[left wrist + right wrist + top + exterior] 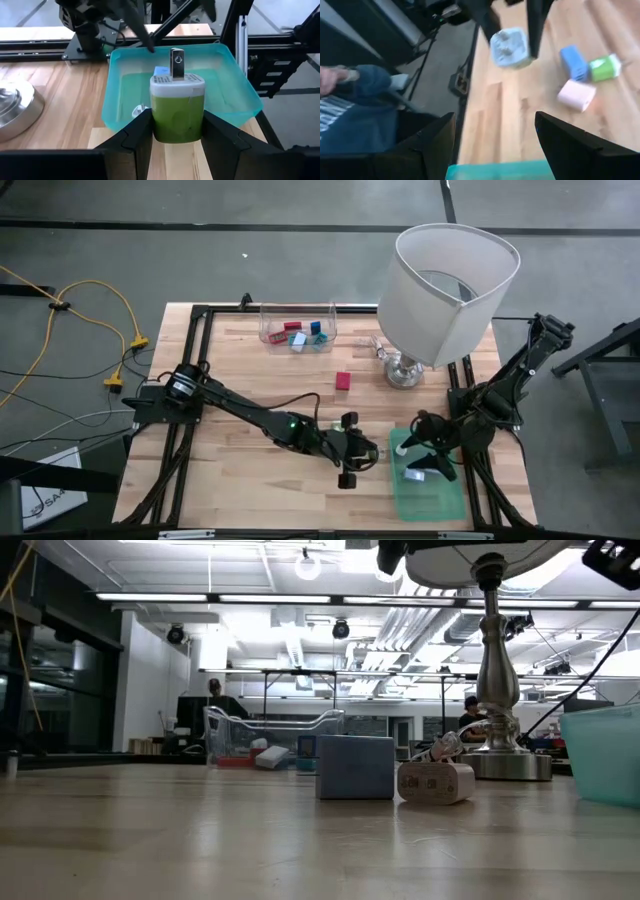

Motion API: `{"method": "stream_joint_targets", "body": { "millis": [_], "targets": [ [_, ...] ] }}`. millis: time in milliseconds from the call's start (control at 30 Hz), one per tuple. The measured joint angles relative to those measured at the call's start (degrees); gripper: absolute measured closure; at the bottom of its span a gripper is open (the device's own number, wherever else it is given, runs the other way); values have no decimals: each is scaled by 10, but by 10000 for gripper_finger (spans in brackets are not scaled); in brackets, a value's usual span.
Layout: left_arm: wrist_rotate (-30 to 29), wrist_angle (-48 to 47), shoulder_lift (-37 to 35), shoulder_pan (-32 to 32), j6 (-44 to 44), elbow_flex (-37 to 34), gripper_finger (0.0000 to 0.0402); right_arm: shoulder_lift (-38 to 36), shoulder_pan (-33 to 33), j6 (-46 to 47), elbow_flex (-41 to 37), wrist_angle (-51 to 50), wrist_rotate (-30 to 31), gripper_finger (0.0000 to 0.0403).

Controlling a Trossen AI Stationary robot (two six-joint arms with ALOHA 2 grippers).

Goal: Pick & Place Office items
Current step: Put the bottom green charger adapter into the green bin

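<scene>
Left gripper (177,122): closed partway on a green block (177,107), one finger on each side, held just short of the near rim of the teal tray (116,107), right of table centre. White cap on the block with two metal prongs standing up. Small printed label on the cap, too fine to read.

Right gripper (495,120): fingers spread wide, nothing between them, hanging over the teal tray at the near right of the table.

Writing:
- Tan piece (435,782) in the low view: dark marks on its face, not legible.
- Paper (50,500) on the floor left of the table: letters beginning "SA", the rest cut off.
- Blue sleeve (355,115) of a person beside the table: white lettering, cut off and blurred.

Other task items:
- Red piece (343,380) alone on the wood near table centre.
- Red, blue and light blue pieces inside the clear bin (298,330) at the far edge; exact count not clear.
- Grey-blue block (355,768) touching or just beside the tan piece; cannot tell which.
- Right wrist view: blue (574,62), green (605,67) and pink (576,95) pieces on wood, all blurred.

Hidden or cut off:
- Lamp (450,290) at far right: shade covering part of its base from above, shade cut off in the low view.
- White bits inside the tray, partly under the right gripper, kind not clear.
- Two people far off in the room, too small for detail.
</scene>
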Motion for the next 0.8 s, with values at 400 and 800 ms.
{"method": "stream_joint_targets", "body": {
  "millis": [400, 800],
  "targets": [
    [-1, 11, 0, 0, -46, 0, 264, 19, -7, -179, 0, 0, 120, 142],
    [-58, 24, 0, 8, -18, 0, 264, 82, -6, -291, 0, 71, 187, 149]
  ]
}}
